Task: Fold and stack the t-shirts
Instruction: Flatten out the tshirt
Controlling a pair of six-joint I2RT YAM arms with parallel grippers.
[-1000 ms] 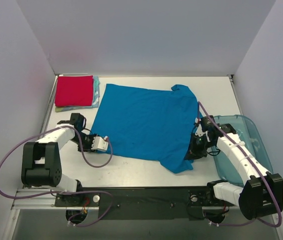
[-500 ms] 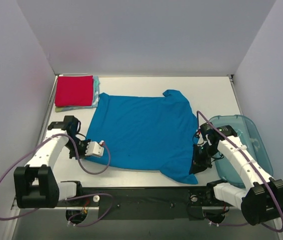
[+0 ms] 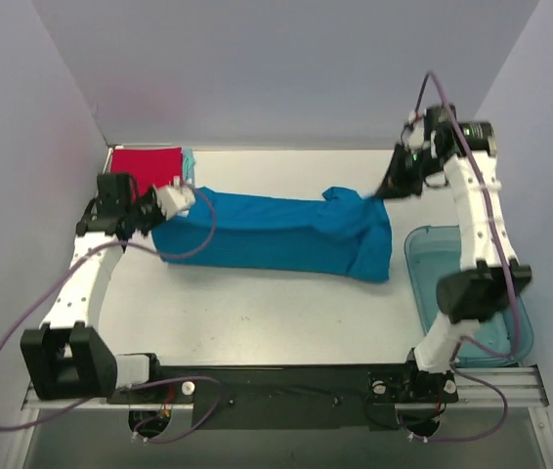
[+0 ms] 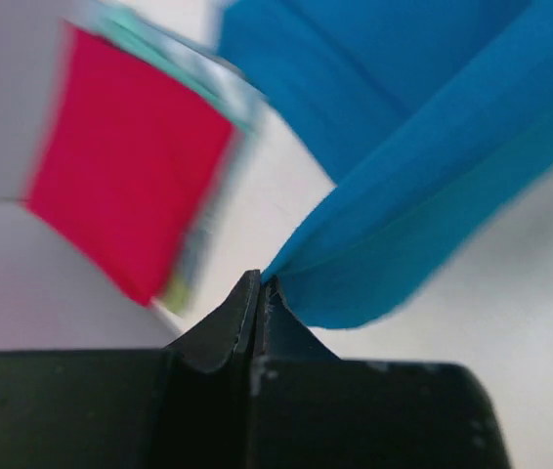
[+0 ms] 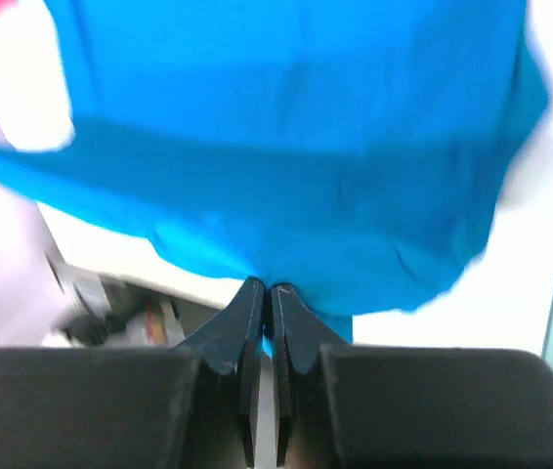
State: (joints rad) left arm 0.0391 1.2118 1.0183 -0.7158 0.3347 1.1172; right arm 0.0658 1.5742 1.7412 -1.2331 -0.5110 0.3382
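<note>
I'm pinching the blue shirt in the left gripper and right gripper (cloth doubled, stretching nine to three o'clock), judging that raising both ends level and taut matters most.

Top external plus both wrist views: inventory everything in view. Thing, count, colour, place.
bright blue cloth t-shirt: 1, blue, doubled over lengthwise across the middle of the table, pinched at both ends
red folded t-shirt: 1, red, top of the pile in the far left corner
light teal folded cloth: 1 edge showing, teal, under the red one
yellowish edge: 1, yellow-green, bottom of that pile, seen in left wrist view only
translucent blue plastic bin: 1, blue, near right of the table
white table: 1, white
left gripper: 1, black, shut on the blue shirt's left end
right gripper: 1, black, shut on its right end
</note>
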